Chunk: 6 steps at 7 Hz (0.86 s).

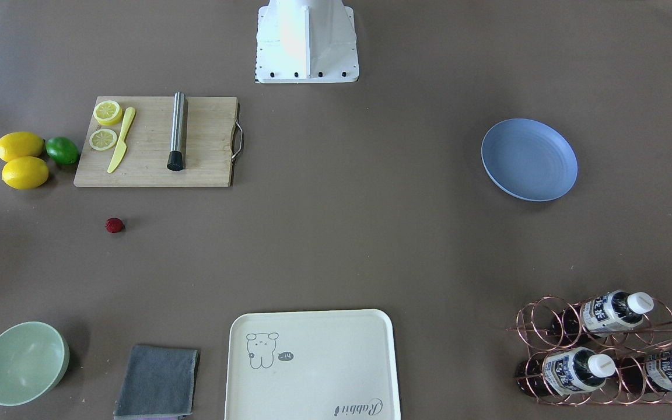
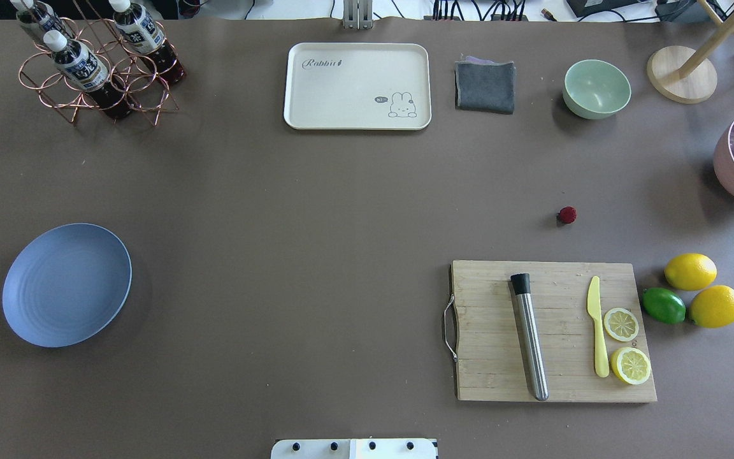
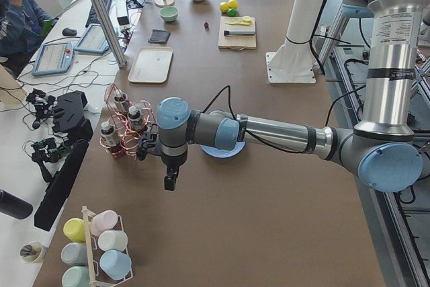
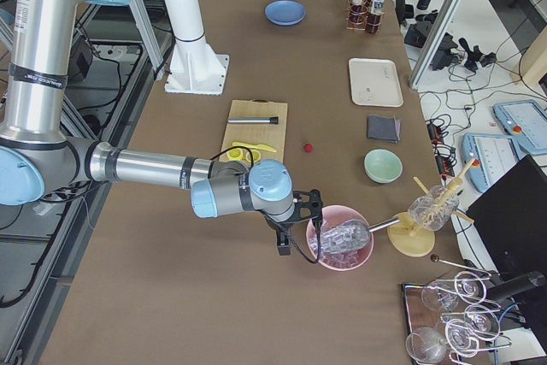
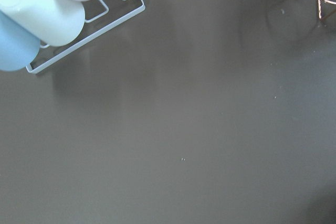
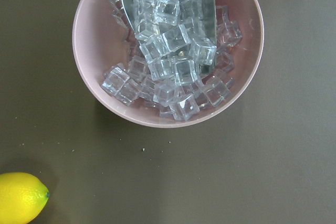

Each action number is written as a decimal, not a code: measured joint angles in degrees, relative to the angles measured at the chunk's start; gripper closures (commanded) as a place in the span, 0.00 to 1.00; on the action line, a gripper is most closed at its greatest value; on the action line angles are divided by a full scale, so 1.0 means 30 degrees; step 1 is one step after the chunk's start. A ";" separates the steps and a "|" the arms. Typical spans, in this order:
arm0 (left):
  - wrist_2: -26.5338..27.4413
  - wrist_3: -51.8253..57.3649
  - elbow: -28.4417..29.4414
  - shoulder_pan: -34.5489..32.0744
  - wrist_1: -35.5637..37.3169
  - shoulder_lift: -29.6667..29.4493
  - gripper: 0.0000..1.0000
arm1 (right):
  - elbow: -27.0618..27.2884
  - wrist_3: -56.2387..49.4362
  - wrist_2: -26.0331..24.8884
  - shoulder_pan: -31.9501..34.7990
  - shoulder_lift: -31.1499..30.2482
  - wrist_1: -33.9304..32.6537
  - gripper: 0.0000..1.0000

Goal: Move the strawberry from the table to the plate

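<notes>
The strawberry (image 2: 567, 215) is a tiny dark-red berry lying alone on the brown table (image 2: 316, 210), just beyond the cutting board; it also shows in the front view (image 1: 114, 225). The light-blue plate (image 2: 66, 284) rests far across the table and has nothing on it. My left gripper (image 3: 171, 183) shows only in the left side view, hanging beyond the plate near the bottle rack; I cannot tell if it is open or shut. My right gripper (image 4: 284, 245) shows only in the right side view, beside a pink ice bowl (image 4: 340, 244); its state I cannot tell either.
A wooden cutting board (image 2: 555, 331) carries a steel muddler, a yellow knife and lemon slices. Two lemons (image 2: 690, 271) and a lime (image 2: 663, 305) sit beside it. A cream tray (image 2: 357, 86), grey cloth (image 2: 485, 86), mint bowl (image 2: 596, 88) and copper bottle rack (image 2: 96, 67) line the far edge.
</notes>
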 measured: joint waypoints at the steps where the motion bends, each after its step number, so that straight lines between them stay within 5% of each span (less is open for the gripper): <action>1: -0.1148 0.0011 0.0227 0.0026 -0.1335 0.0009 0.01 | -0.0019 0.0000 0.0006 -0.0009 0.0009 -0.0004 0.00; 6: -0.2081 -0.3821 0.0576 0.4032 -0.8851 0.0971 0.01 | -0.0077 0.0028 0.0017 -0.0229 0.0013 -0.0055 0.00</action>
